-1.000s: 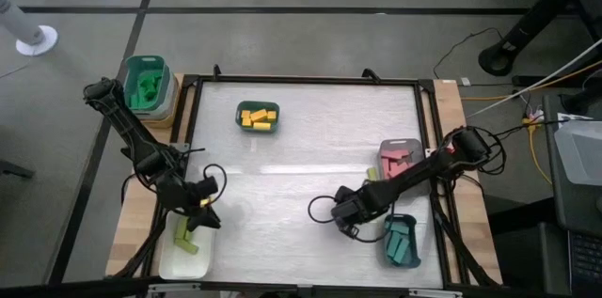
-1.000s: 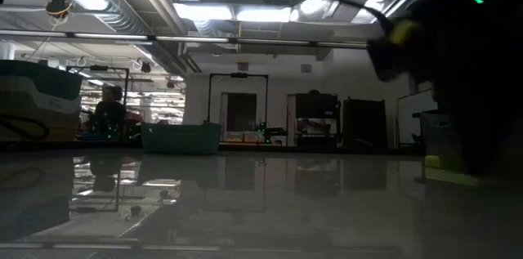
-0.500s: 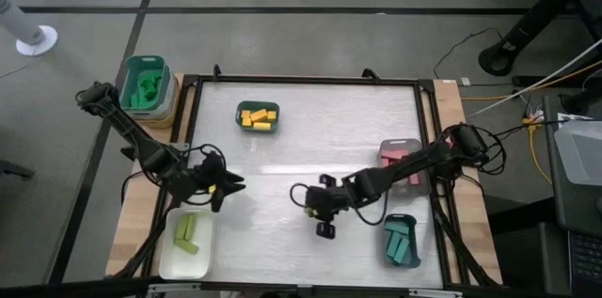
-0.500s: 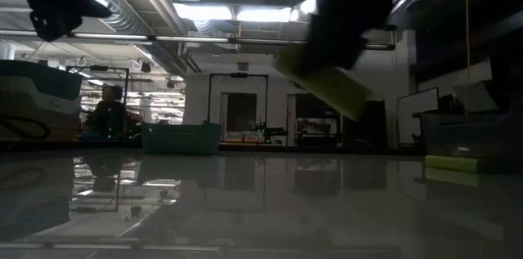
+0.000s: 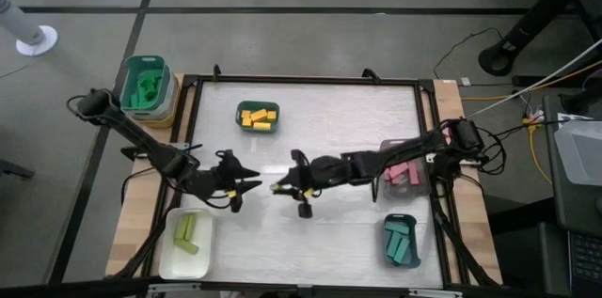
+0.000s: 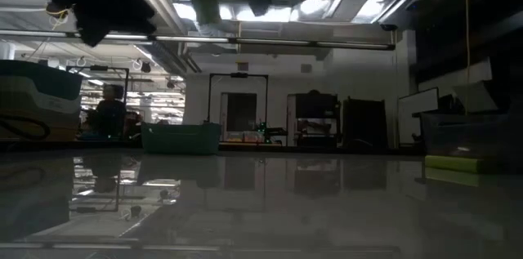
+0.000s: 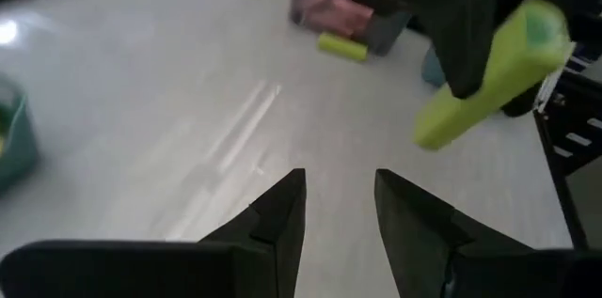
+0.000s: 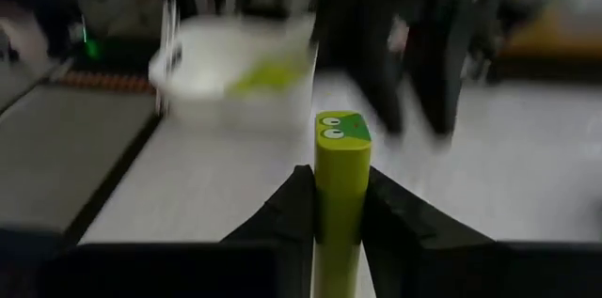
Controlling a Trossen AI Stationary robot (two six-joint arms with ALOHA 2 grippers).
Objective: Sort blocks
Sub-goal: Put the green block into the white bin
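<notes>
White tray (image 5: 169,258) w/ lime blocks (image 5: 187,233); right end effector (image 5: 282,186) grips lime bar (image 8: 338,195), left end effector (image 5: 252,184) parted.

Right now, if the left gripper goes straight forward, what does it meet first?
Probably the lime green block held by the right gripper. The left gripper, open, points at it, though depth is unclear.

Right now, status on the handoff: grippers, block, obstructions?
Right gripper shut on lime block, mid-table. Left gripper open, facing it, apart. Another lime block beside the pink tray. Nothing between the grippers.
</notes>
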